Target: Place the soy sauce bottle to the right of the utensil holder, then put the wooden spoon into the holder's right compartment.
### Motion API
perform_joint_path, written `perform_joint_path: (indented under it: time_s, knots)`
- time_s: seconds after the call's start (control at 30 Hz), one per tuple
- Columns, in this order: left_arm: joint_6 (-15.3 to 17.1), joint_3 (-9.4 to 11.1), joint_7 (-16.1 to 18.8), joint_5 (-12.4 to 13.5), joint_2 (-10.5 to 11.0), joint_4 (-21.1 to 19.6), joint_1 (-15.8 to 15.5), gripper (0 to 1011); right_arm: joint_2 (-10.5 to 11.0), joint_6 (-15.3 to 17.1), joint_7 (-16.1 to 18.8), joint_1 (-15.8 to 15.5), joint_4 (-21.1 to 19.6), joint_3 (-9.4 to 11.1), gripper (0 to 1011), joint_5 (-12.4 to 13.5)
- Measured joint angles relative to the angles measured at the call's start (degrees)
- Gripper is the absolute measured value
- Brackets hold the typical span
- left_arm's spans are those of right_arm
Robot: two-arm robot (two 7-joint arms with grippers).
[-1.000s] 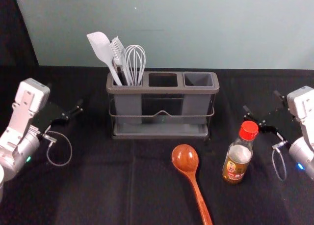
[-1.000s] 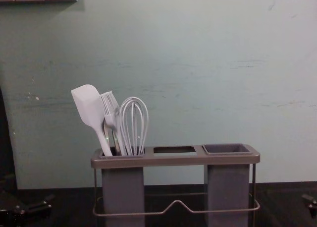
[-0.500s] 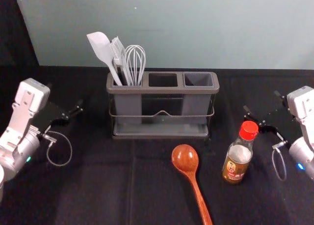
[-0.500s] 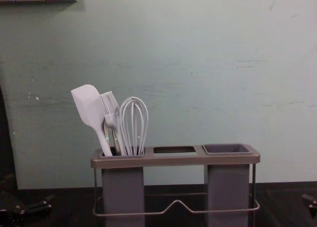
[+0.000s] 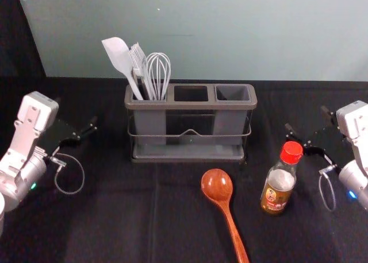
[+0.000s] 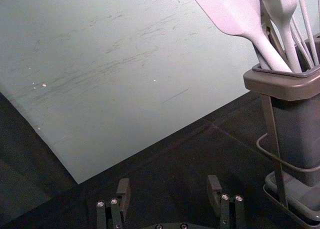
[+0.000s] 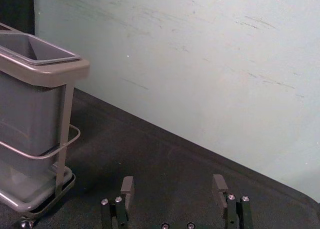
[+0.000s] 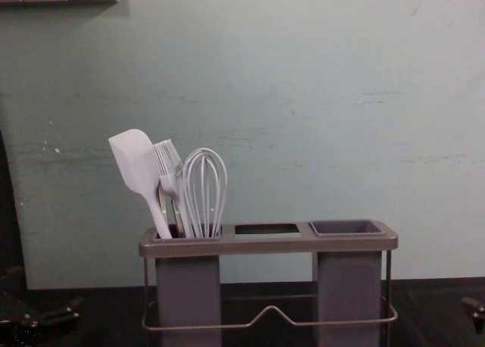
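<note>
Toward the black-clothed desk's far edge, one wire-railed utensil holder carries a smooth white spatula, brush and looped whisk. Nearer me lie one glossy wooden spoon and, upright to its right, one red-capped soy sauce bottle. My left gripper and right gripper flank the holder, reaching inward, jaws parted.
</note>
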Motion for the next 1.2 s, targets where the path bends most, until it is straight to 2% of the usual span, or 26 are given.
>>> perform_joint_path:
  time_s: [0.27, 0.47, 0.7, 0.83, 0.93, 0.97, 1.03, 1.2]
  knots:
    - [0.0, 0.0, 0.0, 0.0, 0.0, 0.0, 0.0, 1005, 0.0, 0.0, 0.1, -0.6, -0.4, 0.4, 1003, -0.1]
    - [0.0, 0.0, 0.0, 0.0, 0.0, 0.0, 0.0, 1005, 0.8, -0.6, 0.4, -3.4, -3.2, 1.7, 1003, -0.6]
    - [0.0, 0.0, 0.0, 0.0, 0.0, 0.0, 0.0, 1005, 2.9, 0.1, -1.4, -9.4, -9.6, 4.1, 1003, -1.3]
    - [0.0, 0.0, 0.0, 0.0, 0.0, 0.0, 0.0, 1005, 4.4, 0.1, -3.1, -14.2, -13.7, 6.2, 1003, -1.7]
    - [0.0, 0.0, 0.0, 0.0, 0.0, 0.0, 0.0, 1005, 5.4, 0.2, -4.0, -16.8, -16.0, 7.5, 1002, -2.3]
    - [0.0, 0.0, 0.0, 0.0, 0.0, 0.0, 0.0, 1005, 5.4, 0.2, -4.0, -16.8, -16.0, 7.5, 1002, -2.3]
    - [0.0, 0.0, 0.0, 0.0, 0.0, 0.0, 0.0, 1005, 6.8, 0.6, -4.5, -19.7, -18.7, 8.8, 1003, -3.0]
    - [0.0, 0.0, 0.0, 0.0, 0.0, 0.0, 0.0, 1005, 9.3, 1.2, -4.8, -24.2, -22.9, 11.3, 1002, -3.3]
